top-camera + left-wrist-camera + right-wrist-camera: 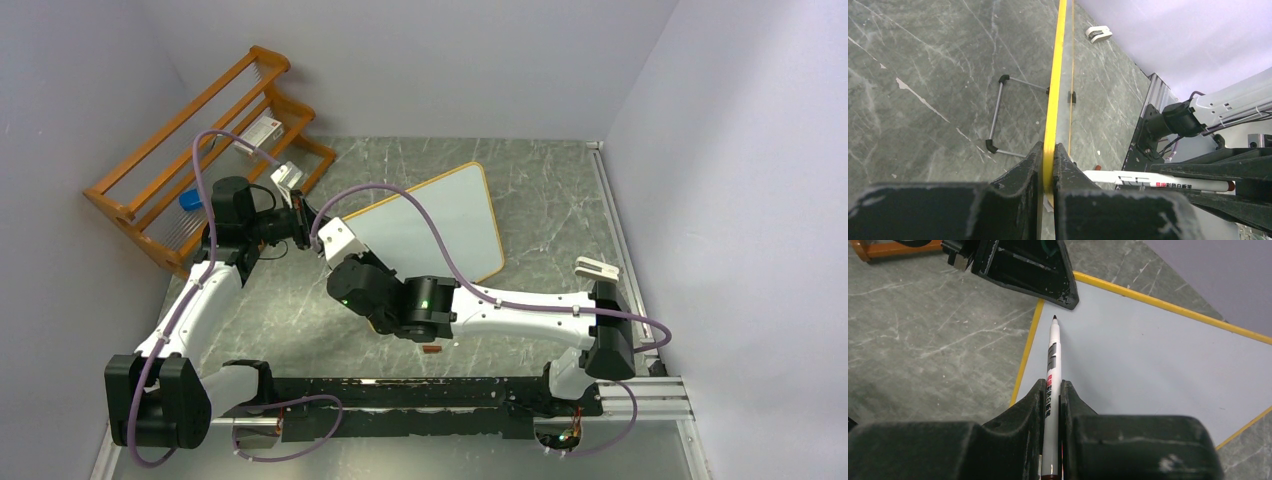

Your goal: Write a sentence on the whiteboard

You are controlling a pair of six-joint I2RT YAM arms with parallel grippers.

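At 9 o'clock in the top view, found left gripper point(1049, 150) pinched tight on the rim of the whiteboard point(440, 225), which is slanted mid-table, face blank, no sentence yet. Toward 3 o'clock, found right gripper point(1050, 392) clamped on a marker point(1053, 355), nib bare, aimed at 12 o'clock, near the left gripper's fingers point(1038, 270). Likely trouble: nib striking those fingers on the first stroke; board pivoting in its one-edge pinch under pen pressure; marker sliding back through the jaws, giving faint strokes.
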